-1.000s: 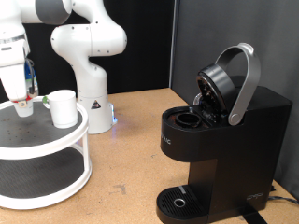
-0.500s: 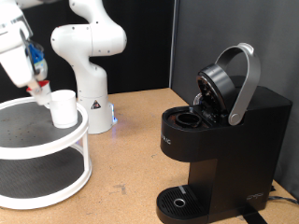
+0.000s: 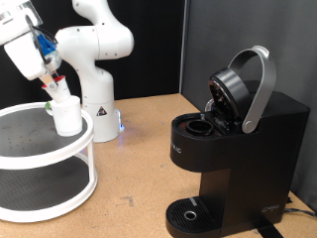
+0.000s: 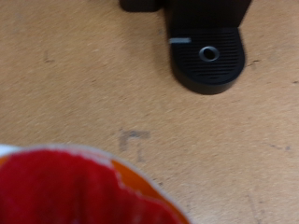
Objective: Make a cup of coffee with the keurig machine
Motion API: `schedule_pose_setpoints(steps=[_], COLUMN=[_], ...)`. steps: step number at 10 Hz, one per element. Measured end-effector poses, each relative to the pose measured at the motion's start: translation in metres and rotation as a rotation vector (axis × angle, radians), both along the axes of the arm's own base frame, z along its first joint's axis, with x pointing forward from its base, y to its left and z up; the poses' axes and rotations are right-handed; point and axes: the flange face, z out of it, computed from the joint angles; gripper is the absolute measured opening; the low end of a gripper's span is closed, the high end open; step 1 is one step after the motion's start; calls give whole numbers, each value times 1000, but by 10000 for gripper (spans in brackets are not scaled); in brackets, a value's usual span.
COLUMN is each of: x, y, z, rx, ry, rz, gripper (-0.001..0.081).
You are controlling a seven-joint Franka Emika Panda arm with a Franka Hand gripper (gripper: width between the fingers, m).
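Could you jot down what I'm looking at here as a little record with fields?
Arm: white robot arm, raised at the exterior view's left
End effector: above the shelf, holding a tiny white pod with red top
Cup: plain white cylindrical cup on the top tier of the round white two-tier shelf
Machine: large black boxy keurig machine, lid handle up, pod chamber open
Drip tray: round, nothing on it
Surface: brown tabletop

White two-tier round stand (image 3: pixel 40 149) on brown tabletop (image 3: pixel 139 149).
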Motion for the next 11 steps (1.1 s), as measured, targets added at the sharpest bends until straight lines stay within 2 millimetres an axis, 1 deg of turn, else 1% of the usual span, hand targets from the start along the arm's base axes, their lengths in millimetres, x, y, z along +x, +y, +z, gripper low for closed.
schedule_pose_setpoints(steps=[1, 2, 4, 7, 8, 9, 10, 11], x=[4, 12, 30, 57, 64, 63, 65, 70], y=[4, 12, 36, 73, 78, 78, 82, 90], z=[3, 7, 15, 22, 19, 19, 20, 25], rx=[42, 86, 143, 103, 88, 91, 140, 210], ry=[-26, -56, -94, -127, -121, -117, -124, -137], rz=[-34, -58, -57, -74, -93, -90, -113, -151], gripper=[428, 428, 428, 428, 428, 428, 428, 428])
